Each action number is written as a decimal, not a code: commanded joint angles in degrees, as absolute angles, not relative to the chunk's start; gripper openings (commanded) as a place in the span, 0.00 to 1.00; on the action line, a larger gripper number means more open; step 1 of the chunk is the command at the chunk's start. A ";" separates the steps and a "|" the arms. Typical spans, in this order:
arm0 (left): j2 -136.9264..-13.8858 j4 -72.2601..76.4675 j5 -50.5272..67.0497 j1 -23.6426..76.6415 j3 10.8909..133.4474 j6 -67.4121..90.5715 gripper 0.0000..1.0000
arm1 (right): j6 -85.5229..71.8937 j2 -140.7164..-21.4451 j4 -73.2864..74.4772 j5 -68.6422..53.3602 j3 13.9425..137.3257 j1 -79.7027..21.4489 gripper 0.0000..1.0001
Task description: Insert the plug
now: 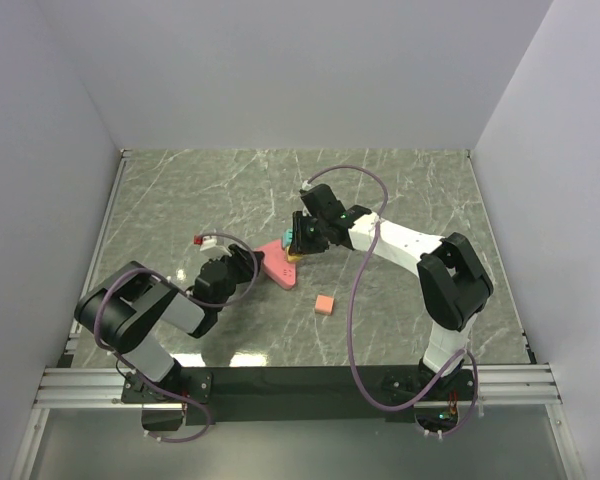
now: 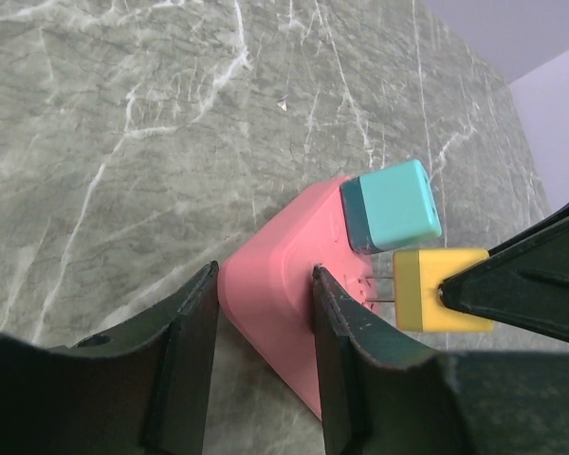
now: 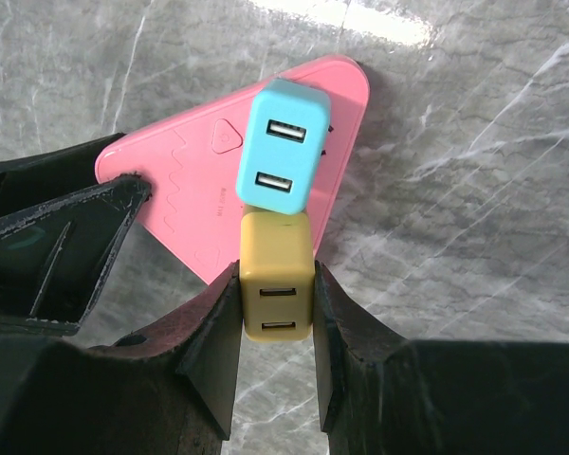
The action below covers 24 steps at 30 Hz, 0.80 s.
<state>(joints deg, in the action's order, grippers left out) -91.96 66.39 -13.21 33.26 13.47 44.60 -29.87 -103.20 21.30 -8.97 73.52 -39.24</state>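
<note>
A pink triangular power strip (image 1: 275, 264) is held up over the table. A teal plug (image 2: 394, 207) sits plugged into it. My left gripper (image 2: 264, 284) is shut on the strip's (image 2: 280, 284) left corner, one finger on each side. My right gripper (image 3: 275, 284) is shut on a yellow plug (image 3: 277, 275) with two USB ports facing the camera. In the left wrist view the yellow plug (image 2: 427, 289) hangs just beside the teal one, its two metal prongs pointing at the strip's face, tips at the surface. The strip (image 3: 190, 190) and teal plug (image 3: 283, 156) lie right beyond the yellow plug.
A small orange block (image 1: 324, 304) lies on the marble table (image 1: 400, 190) in front of the strip. A small red-and-white camera sits on my left arm. Purple cables (image 1: 358, 290) loop over both arms. Grey walls enclose the table on three sides.
</note>
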 commanded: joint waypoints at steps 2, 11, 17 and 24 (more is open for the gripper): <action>-92.63 68.37 -14.06 36.38 11.34 42.10 0.00 | -31.02 -104.68 22.23 -11.95 71.81 -39.99 0.00; -93.43 68.20 -18.10 39.11 11.51 41.04 0.00 | -30.59 -103.89 23.90 -12.92 71.54 -39.99 0.00; -93.25 67.85 -20.47 40.34 11.25 40.43 0.00 | -30.67 -102.66 24.52 -13.01 71.37 -40.17 0.00; -93.69 67.50 -21.27 41.13 11.78 40.25 0.00 | -31.03 -101.95 24.61 -13.18 70.40 -40.69 0.00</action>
<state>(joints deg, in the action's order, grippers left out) -92.49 69.78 -24.25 39.24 12.23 43.92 -30.46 -102.54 21.23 -10.44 72.51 -39.03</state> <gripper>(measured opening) 0.444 0.373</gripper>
